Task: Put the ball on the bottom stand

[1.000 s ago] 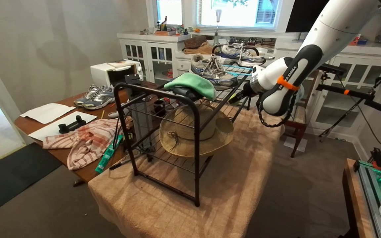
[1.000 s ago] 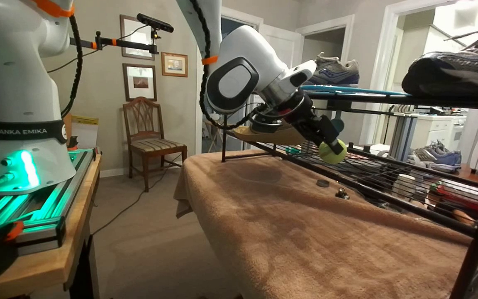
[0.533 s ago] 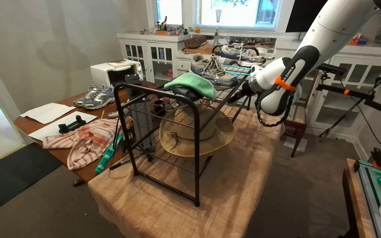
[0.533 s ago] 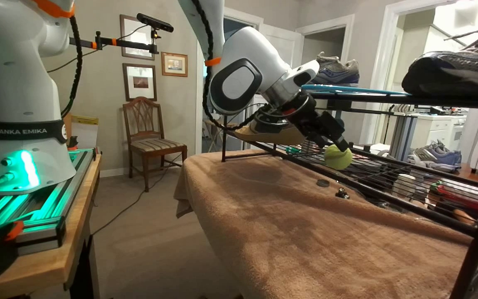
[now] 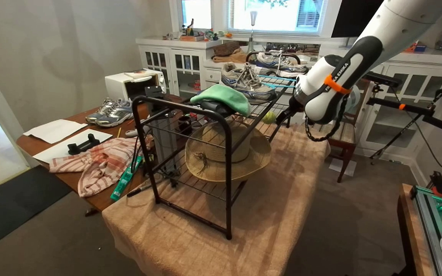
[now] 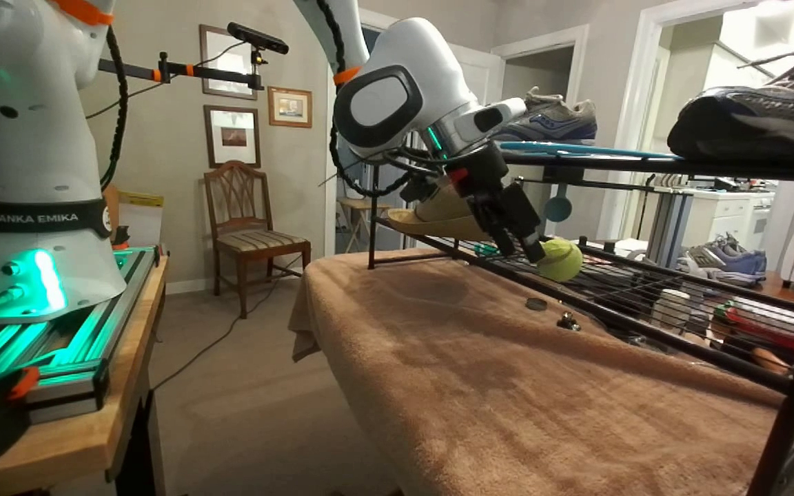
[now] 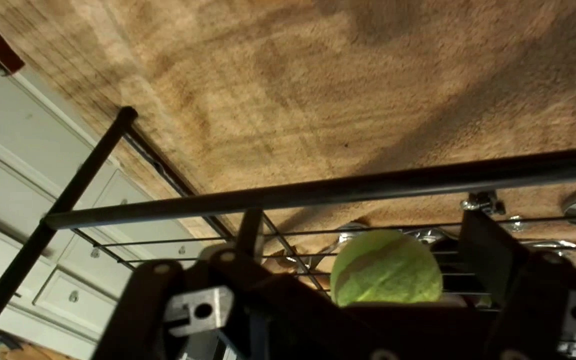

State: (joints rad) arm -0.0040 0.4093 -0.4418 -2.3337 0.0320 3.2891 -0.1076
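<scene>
The yellow-green ball (image 6: 560, 260) appears to rest on the wires of the rack's lower shelf, the bottom stand (image 6: 645, 328), just behind its front rail. It also shows in an exterior view as a small ball (image 5: 269, 117) under the upper shelf. My gripper (image 6: 522, 253) stands open, tilted down, with its tips close to the ball's near side. In the wrist view the ball (image 7: 387, 265) sits between the spread fingers (image 7: 490, 250), with gaps on both sides. Its lower part is hidden by the gripper body.
Shoes (image 5: 244, 82) and a green cloth item (image 5: 221, 97) lie on the upper shelf, above the gripper. A straw hat (image 5: 226, 153) occupies the lower shelf's other end. The rack's front rail (image 7: 328, 191) crosses before the ball. A tan blanket (image 6: 480, 358) covers the table.
My gripper has opened and let the ball go. The ball has moved slightly down and right in an exterior view, and the arm has drawn back from it.
</scene>
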